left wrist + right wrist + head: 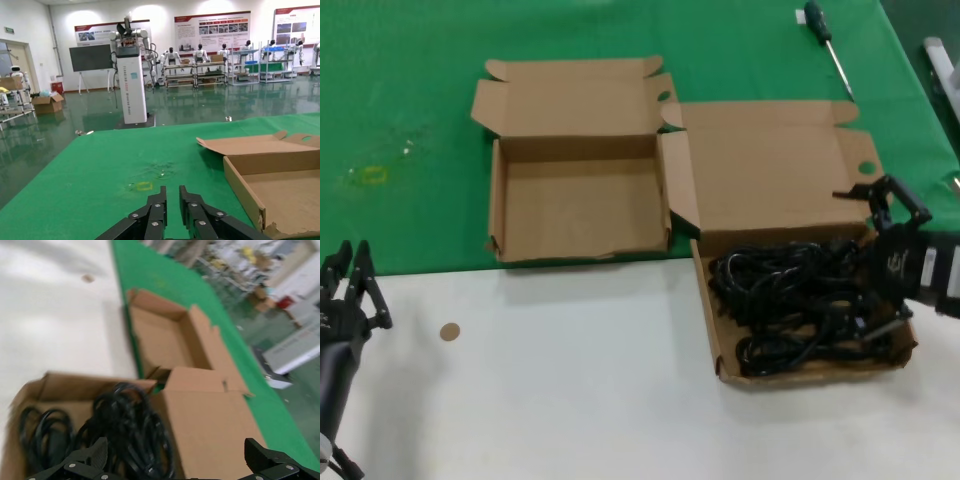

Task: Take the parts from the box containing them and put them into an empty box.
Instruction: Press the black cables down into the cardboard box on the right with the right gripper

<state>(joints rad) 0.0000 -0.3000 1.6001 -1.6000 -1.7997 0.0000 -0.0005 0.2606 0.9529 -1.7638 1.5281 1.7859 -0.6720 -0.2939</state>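
Black power cords (800, 305) lie tangled in the larger brown box (775, 180), whose tall lid stands open behind them. My right gripper (873, 258) hovers open over that box's right end, one finger near the lid and the other over the cords. In the right wrist view the right gripper (175, 447) spreads wide just above the cords (130, 425), with nothing between its fingers. The smaller empty box (580, 200) sits open to the left of the larger one, and its side wall (240, 192) shows in the left wrist view. My left gripper (350, 255) is parked at the table's left front, its fingers (158, 200) a narrow slit apart.
A screwdriver (825, 40) lies on the green mat (410, 100) behind the larger box. A small brown disc (450, 332) rests on the white tabletop (570, 390). The two boxes touch at their adjoining side flaps (675, 175).
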